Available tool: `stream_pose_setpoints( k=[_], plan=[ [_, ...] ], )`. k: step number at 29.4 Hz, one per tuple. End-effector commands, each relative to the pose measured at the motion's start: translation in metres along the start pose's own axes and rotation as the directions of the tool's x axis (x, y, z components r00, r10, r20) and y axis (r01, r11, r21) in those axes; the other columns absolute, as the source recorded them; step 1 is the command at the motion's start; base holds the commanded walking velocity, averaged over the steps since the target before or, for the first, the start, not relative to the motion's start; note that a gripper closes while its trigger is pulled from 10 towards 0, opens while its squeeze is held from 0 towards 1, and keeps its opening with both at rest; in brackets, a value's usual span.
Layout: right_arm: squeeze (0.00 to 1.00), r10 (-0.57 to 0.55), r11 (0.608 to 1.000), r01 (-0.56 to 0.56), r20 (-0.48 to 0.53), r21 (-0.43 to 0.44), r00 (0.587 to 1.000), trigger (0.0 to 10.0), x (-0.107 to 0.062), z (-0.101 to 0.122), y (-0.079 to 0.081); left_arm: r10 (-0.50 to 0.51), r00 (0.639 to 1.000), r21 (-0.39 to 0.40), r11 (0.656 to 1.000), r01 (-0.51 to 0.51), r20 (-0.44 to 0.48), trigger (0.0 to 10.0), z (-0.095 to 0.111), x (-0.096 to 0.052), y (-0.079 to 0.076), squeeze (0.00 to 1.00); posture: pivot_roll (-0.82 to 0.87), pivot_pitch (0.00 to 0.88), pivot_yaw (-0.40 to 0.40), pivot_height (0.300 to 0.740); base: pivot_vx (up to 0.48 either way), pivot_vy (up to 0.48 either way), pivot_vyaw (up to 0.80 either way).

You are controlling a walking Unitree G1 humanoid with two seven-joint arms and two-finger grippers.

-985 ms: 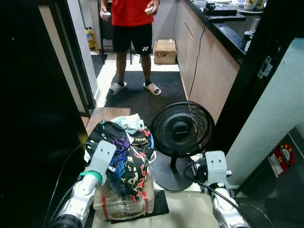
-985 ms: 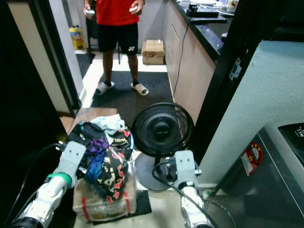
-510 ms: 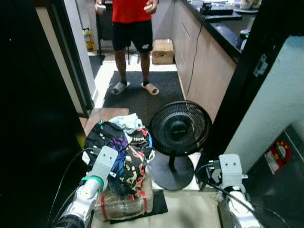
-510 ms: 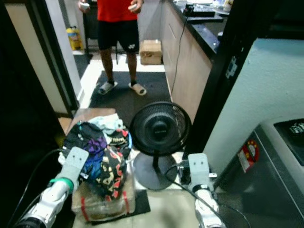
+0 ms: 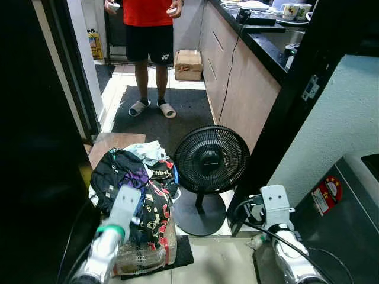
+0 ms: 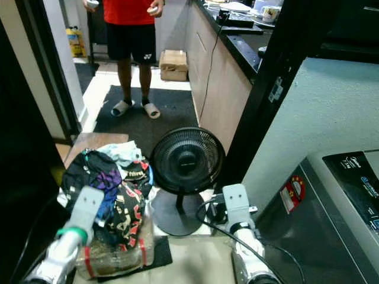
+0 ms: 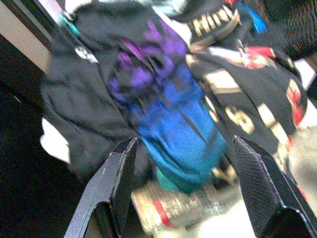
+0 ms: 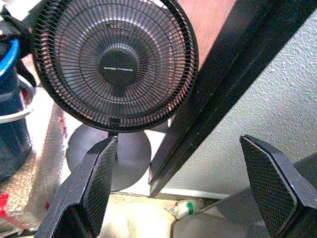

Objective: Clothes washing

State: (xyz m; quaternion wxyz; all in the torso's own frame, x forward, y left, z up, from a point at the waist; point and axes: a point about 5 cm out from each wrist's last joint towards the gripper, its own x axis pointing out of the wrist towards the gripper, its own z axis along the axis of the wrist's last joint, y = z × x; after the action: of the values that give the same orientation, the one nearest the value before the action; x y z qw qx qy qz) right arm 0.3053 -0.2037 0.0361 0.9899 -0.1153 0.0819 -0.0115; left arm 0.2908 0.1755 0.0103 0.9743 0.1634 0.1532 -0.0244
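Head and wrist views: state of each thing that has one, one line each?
left hand: open, empty, aimed at the clothes
right hand: open, empty, facing the fan
clothes pile: heaped in a blue bucket on a wrapped box, untouched
fan: upright; running or not, cannot tell
washing machine: lid state unclear
person: standing, something small in each hand

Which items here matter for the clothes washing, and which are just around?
Job:
pile of clothes
washing machine
left tool, open, facing the clothes
right tool, open

Just around:
black fan
cardboard box
person
dark mat
mugs on the counter
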Motion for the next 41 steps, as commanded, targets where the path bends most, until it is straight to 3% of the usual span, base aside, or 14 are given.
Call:
stream_pose_setpoints(
  k=[1,4,6,10,11,12,17,21,28,31,37,38,41],
  plan=[
    [0.00,-0.006,1.000,0.007,-0.030,0.012,1.000,10.0,0.000,-0.004,-0.001,-0.019,1.000,0.006,1.000,0.019,0.007,10.0,0.000,-0.001,-0.004,0.00,-0.05,0.000,-0.011,0.740,0.000,0.000,0.00],
    [0.00,-0.023,0.999,0.025,-0.053,0.047,0.998,10.0,0.002,-0.003,0.000,-0.020,1.000,0.010,1.000,0.020,-0.004,10.0,-0.004,-0.002,-0.003,0.00,-0.06,0.000,-0.030,0.740,0.000,0.000,0.00],
    [0.00,0.025,0.998,-0.023,-0.026,0.061,0.999,10.0,0.016,0.016,0.008,-0.005,0.999,0.009,1.000,0.005,-0.033,10.0,-0.012,-0.004,0.000,0.00,-0.03,0.000,-0.110,0.740,0.000,0.000,0.00],
    [0.00,0.049,0.996,-0.050,0.009,0.071,0.999,10.0,0.024,0.030,0.009,0.014,0.999,0.001,1.000,-0.014,-0.045,10.0,-0.014,-0.004,0.001,0.00,-0.02,0.000,-0.101,0.740,0.000,0.000,0.00],
    [0.00,0.049,0.996,-0.050,0.009,0.071,0.999,10.0,0.024,0.030,0.009,0.014,0.999,0.001,1.000,-0.014,-0.045,10.0,-0.014,-0.004,0.001,0.00,-0.02,0.000,-0.101,0.740,0.000,0.000,0.00],
    [0.00,0.062,0.996,-0.063,0.022,0.067,0.998,10.0,0.024,0.031,0.011,0.013,1.000,0.005,1.000,-0.013,-0.019,10.0,-0.008,-0.002,0.001,0.00,0.03,0.000,-0.041,0.740,0.000,0.000,0.00],
    [0.00,0.024,0.995,-0.026,0.028,0.099,0.999,10.0,0.023,0.031,0.018,-0.017,0.998,0.057,0.998,0.014,0.067,10.0,0.014,0.007,0.002,0.00,0.04,0.000,-0.047,0.740,0.000,0.000,0.00],
    [0.00,0.039,0.995,-0.043,0.040,0.095,0.998,10.0,0.017,0.025,0.026,-0.008,0.996,0.063,0.998,0.002,0.091,10.0,0.019,0.008,0.003,0.00,0.01,0.000,-0.065,0.740,0.000,0.000,0.00],
    [0.00,0.022,0.996,-0.022,0.001,0.091,1.000,10.0,0.012,0.014,0.012,0.011,0.993,0.052,0.998,-0.018,0.116,10.0,0.026,0.012,0.005,0.00,0.01,0.000,-0.098,0.740,0.000,0.000,0.00],
    [0.00,0.006,0.996,-0.007,0.009,0.084,1.000,10.0,0.015,0.017,0.007,0.010,0.995,0.047,0.999,-0.015,0.095,10.0,0.024,0.012,0.007,0.00,-0.02,0.000,-0.007,0.740,0.000,0.000,0.00],
    [0.00,-0.039,0.992,0.037,0.015,0.117,0.999,10.0,0.017,0.020,0.006,-0.034,0.995,0.097,0.995,0.025,0.091,10.0,0.021,0.010,0.010,0.00,-0.01,0.000,0.041,0.740,0.000,0.000,0.00],
    [0.00,-0.042,0.991,0.040,0.012,0.131,0.999,10.0,0.016,0.019,0.009,-0.040,0.995,0.111,0.993,0.030,0.087,10.0,0.020,0.010,0.013,0.00,-0.02,0.000,0.088,0.740,0.000,0.000,0.00],
    [0.00,-0.041,0.988,0.040,0.001,0.149,0.999,10.0,0.014,0.016,0.013,-0.044,0.996,0.117,0.993,0.034,0.081,10.0,0.018,0.008,0.018,0.00,-0.02,0.000,0.082,0.740,0.000,0.000,0.00]
  ],
)
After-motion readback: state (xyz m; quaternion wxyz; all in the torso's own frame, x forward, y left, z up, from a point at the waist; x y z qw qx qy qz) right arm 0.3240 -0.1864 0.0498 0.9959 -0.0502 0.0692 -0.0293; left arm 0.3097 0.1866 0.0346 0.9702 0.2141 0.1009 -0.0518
